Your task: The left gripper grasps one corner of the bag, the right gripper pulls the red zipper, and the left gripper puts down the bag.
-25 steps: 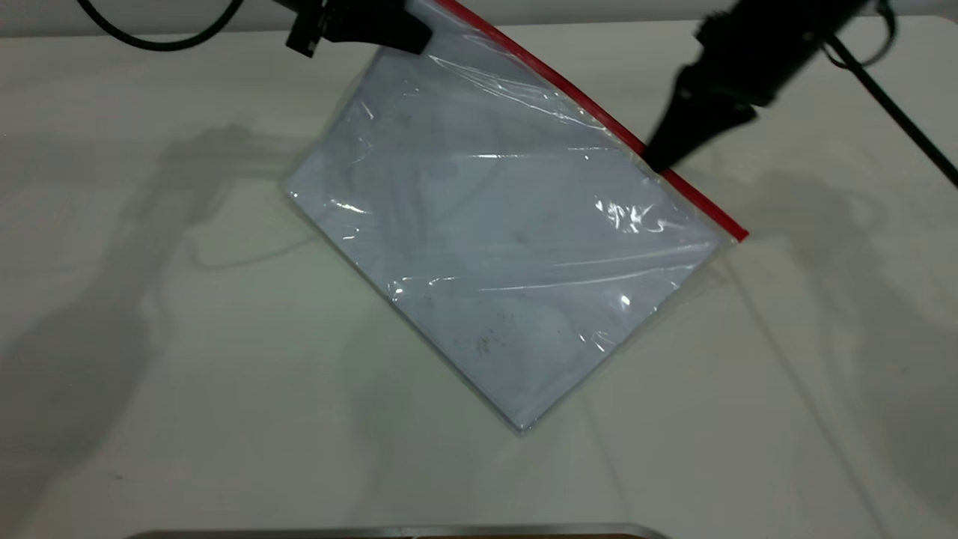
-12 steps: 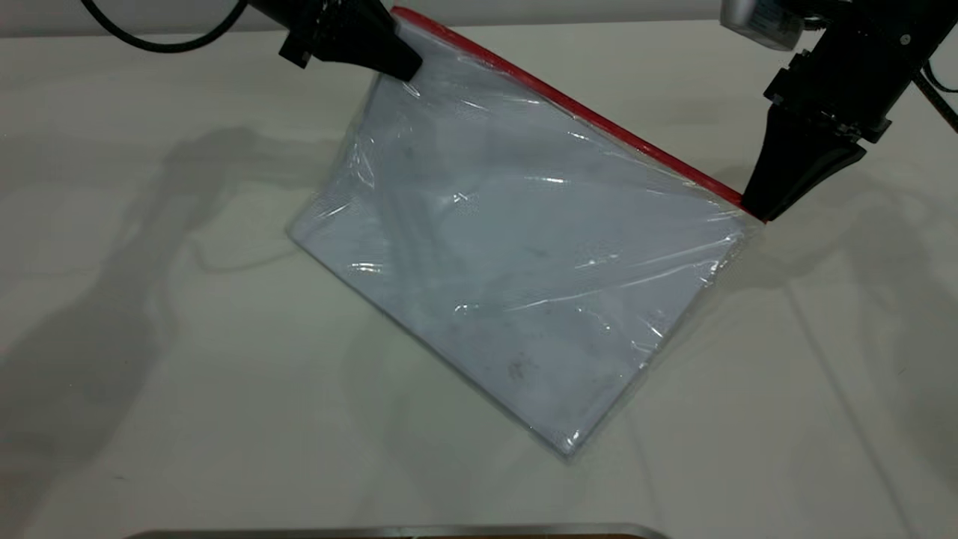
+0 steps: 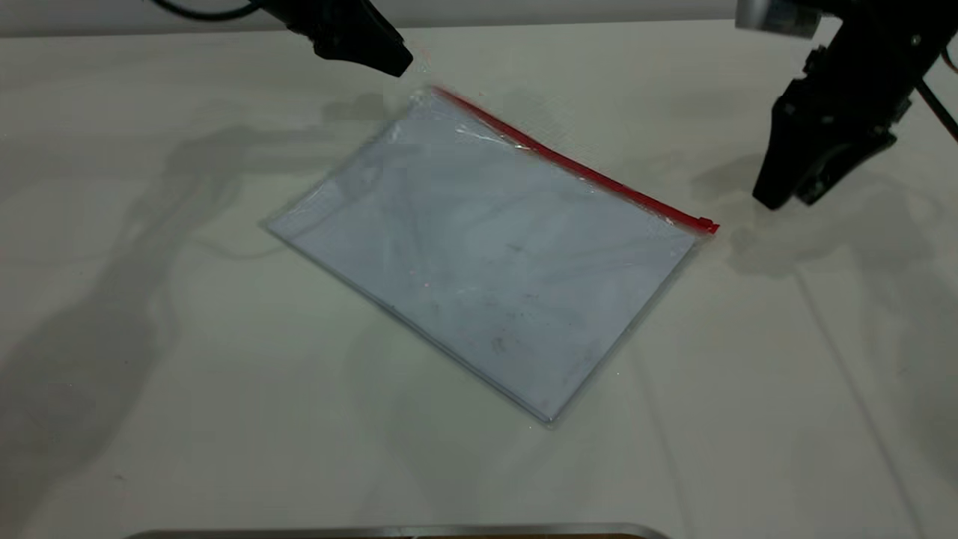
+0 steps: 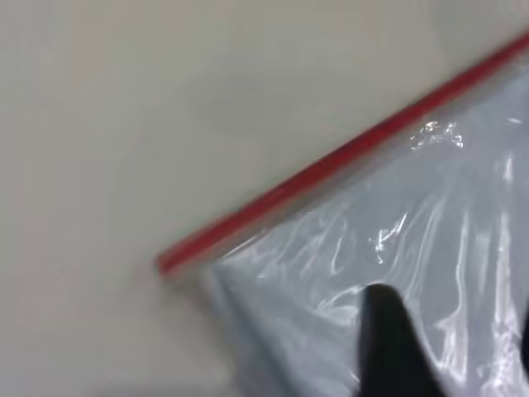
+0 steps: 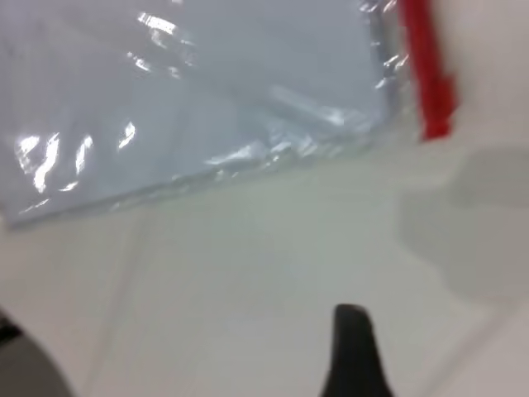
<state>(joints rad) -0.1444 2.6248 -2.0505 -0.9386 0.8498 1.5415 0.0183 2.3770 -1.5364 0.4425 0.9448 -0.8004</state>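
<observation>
Exterior view: the left gripper (image 3: 400, 66) sits at 11 o'clock of the frame, above the table (image 3: 187, 374) and clear of the bag (image 3: 479, 254). It holds nothing; whether its fingers are parted or together cannot be determined from this view or from the left wrist view, which shows only one dark fingertip (image 4: 388, 339) over the clear plastic.

The bag lies flat near the centre of the table, turned diagonally. The corner (image 3: 434, 93) it would be gripped by points toward 11 o'clock, just below the left gripper and apart from it. The red zipper (image 3: 576, 168) runs along the long edge from that corner toward 3 o'clock, with the slider tab (image 3: 706, 224) at the far end of the strip.

The right gripper (image 3: 786, 201) is at 2 o'clock of the frame, near the slider end but separated from it. Its fingers stand wide apart and hold nothing.

Task status, as a judgement: all three steps appear complete. The slider rests at the strip end, the bag is on the table, and neither gripper is in contact with it. Only retraction of the arms remains.

Difference from half a second ago: the left gripper then pinched the raised corner and the right gripper's tips were at the slider end. The bag has since dropped flat and shifted slightly toward 9 o'clock, and both grippers have let go.
</observation>
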